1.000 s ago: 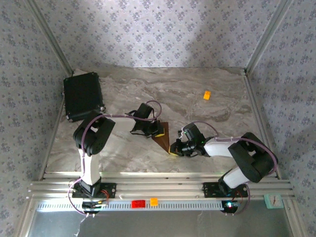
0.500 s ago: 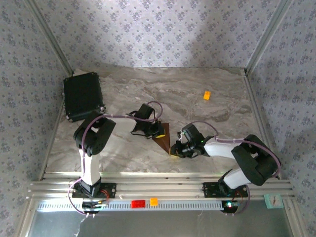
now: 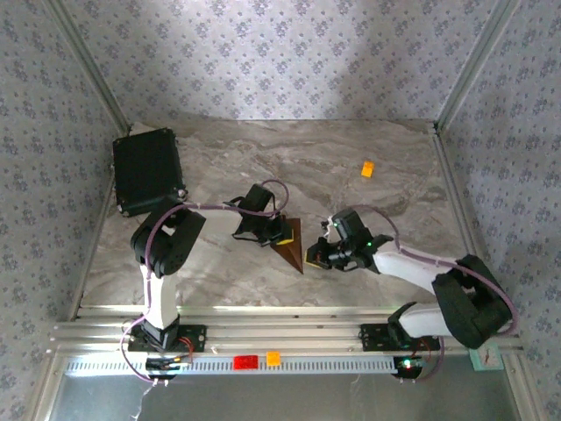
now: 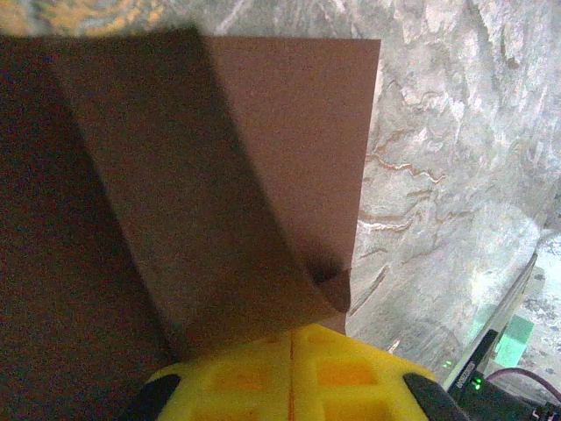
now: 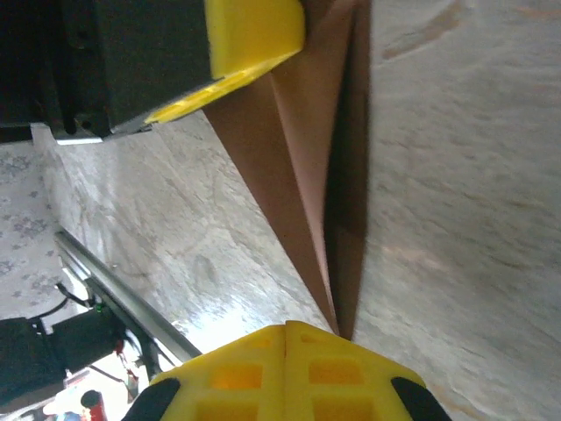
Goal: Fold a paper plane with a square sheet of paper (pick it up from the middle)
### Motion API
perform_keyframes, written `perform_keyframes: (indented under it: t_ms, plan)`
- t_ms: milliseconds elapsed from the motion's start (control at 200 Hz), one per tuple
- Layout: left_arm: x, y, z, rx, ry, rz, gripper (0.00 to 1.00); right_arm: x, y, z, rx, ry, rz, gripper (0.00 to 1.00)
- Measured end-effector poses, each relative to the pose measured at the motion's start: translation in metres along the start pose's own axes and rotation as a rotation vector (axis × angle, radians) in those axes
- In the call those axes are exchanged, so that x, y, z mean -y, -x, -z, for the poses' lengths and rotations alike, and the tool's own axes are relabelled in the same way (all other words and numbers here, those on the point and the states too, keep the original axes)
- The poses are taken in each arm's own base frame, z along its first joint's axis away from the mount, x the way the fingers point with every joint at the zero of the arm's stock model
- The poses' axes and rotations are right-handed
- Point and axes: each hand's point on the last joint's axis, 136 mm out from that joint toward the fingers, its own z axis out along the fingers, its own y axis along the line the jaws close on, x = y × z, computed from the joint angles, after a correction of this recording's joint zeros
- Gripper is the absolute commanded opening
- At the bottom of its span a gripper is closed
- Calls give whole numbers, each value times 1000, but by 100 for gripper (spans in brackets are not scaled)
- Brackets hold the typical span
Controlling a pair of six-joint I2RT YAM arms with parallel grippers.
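Well — both pincers closed, fingers together.
My left gripper (image 4: 290,346) pins the paper plane (image 4: 219,175) — if the right gripper (image 5: 286,338) drags its tip, the folds skew.

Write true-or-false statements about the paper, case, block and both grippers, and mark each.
The brown paper is a flat unfolded square. False: it is folded to a point.
The left gripper has its fingers together at the paper. True.
The black case sits at the far right corner. False: far left.
The orange block lies well apart from the paper. True.
The right gripper is wide open. False: its fingers are together at the paper's tip.
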Motion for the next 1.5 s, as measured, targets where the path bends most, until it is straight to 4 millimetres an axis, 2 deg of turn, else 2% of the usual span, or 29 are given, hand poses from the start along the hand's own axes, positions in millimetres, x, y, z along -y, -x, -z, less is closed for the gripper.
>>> perform_keyframes:
  t_ms: [260, 385, 550, 635, 1024, 1499]
  plan:
    - [0, 0, 0, -1, 0, 0, 8, -18, 11, -30, -49, 13, 30, 1]
    - [0, 0, 0, -1, 0, 0, 8, -12, 13, -41, -66, -4, 16, 1]
    - [0, 0, 0, -1, 0, 0, 8, 6, 7, -51, -95, -38, -8, 1]
    - [0, 0, 0, -1, 0, 0, 8, 14, 1, -52, -95, -36, -8, 1]
    - [1, -3, -2, -8, 0, -4, 8, 18, -13, -44, -45, 27, 39, 2]
    - [1, -3, -2, -9, -1, -4, 8, 37, -56, -18, -102, -14, 24, 2]
